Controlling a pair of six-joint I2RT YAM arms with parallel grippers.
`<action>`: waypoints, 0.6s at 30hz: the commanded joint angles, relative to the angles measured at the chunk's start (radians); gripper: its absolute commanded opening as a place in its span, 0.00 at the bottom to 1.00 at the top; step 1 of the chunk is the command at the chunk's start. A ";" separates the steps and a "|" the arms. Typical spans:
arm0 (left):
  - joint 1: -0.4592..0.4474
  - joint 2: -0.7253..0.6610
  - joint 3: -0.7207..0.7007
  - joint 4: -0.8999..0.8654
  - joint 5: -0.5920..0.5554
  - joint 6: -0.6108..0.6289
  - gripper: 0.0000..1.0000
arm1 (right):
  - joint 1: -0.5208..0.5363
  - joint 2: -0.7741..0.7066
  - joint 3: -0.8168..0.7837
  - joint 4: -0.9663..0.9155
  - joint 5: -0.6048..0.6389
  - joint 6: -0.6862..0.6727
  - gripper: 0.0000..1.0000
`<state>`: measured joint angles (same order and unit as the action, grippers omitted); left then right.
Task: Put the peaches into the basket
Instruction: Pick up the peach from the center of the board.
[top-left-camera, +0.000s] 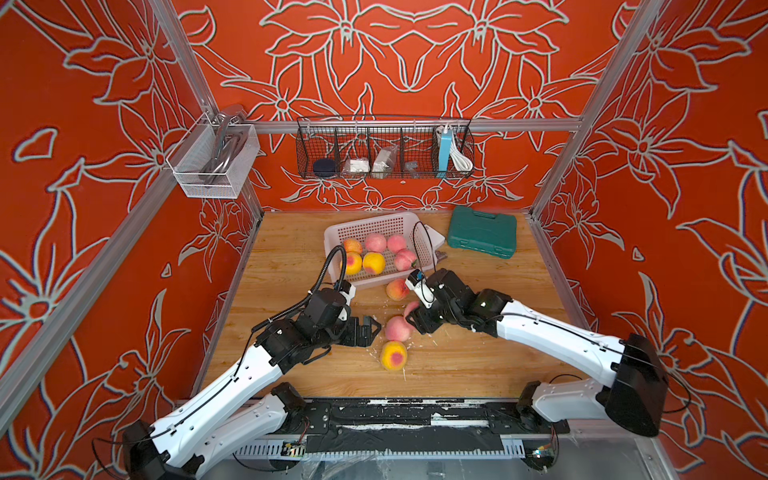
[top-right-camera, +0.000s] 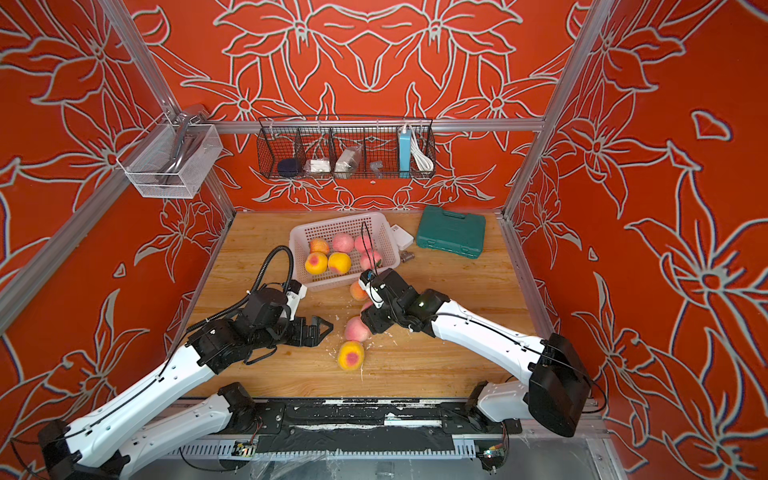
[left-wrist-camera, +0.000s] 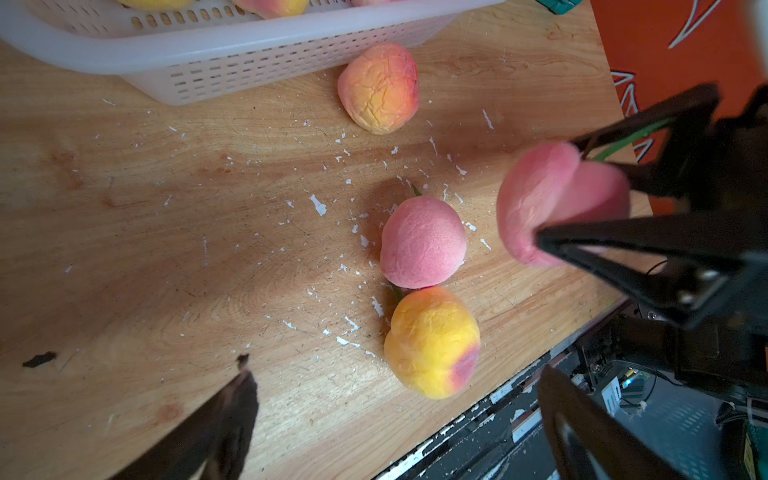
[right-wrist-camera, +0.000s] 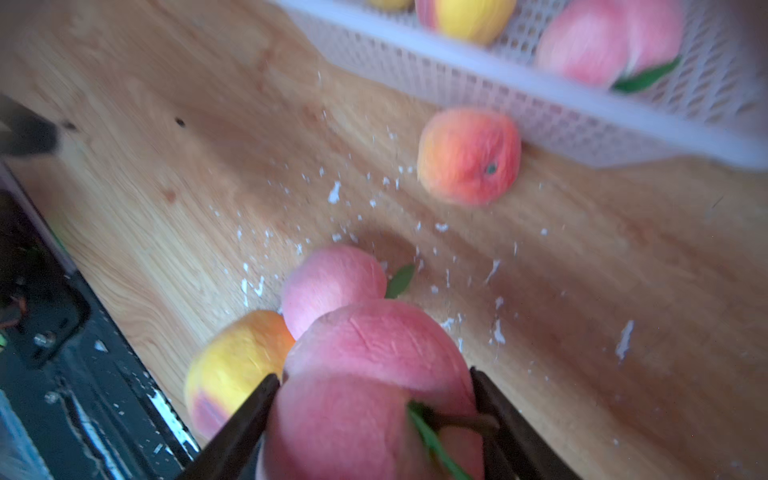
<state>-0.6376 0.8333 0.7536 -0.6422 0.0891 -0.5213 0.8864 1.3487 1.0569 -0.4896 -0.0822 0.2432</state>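
The right fingers (left-wrist-camera: 623, 240) are clenched on a pink peach (left-wrist-camera: 540, 195), one finger on each side, its green leaf pinched between them; it is held above the desk (top-left-camera: 478, 332), just in front of the basket (top-left-camera: 361, 226). The left fingers (left-wrist-camera: 232, 415) are spread wide with nothing between them, well above the desk beside the loose fruit. Three fruits lie on the desk: an orange peach (top-left-camera: 397, 289) just beside the basket's near wall, a second pink peach (top-left-camera: 397, 328) under the right fingers, and a yellow peach (top-left-camera: 394, 355) touching it on the near side. The basket sits toward the back of the desk and holds six peaches (top-left-camera: 373, 263). White flakes are scattered over the wood around the loose fruit.
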 joint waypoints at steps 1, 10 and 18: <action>0.026 0.000 0.024 -0.001 -0.004 0.017 0.98 | -0.041 0.069 0.135 -0.097 0.033 -0.084 0.61; 0.123 0.058 0.080 0.000 0.069 0.053 0.98 | -0.136 0.331 0.506 -0.144 -0.009 -0.183 0.61; 0.187 0.138 0.113 0.059 0.138 0.052 0.98 | -0.208 0.516 0.736 -0.165 -0.028 -0.220 0.61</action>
<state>-0.4660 0.9470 0.8436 -0.6212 0.1810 -0.4831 0.6945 1.8202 1.7245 -0.6147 -0.0952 0.0589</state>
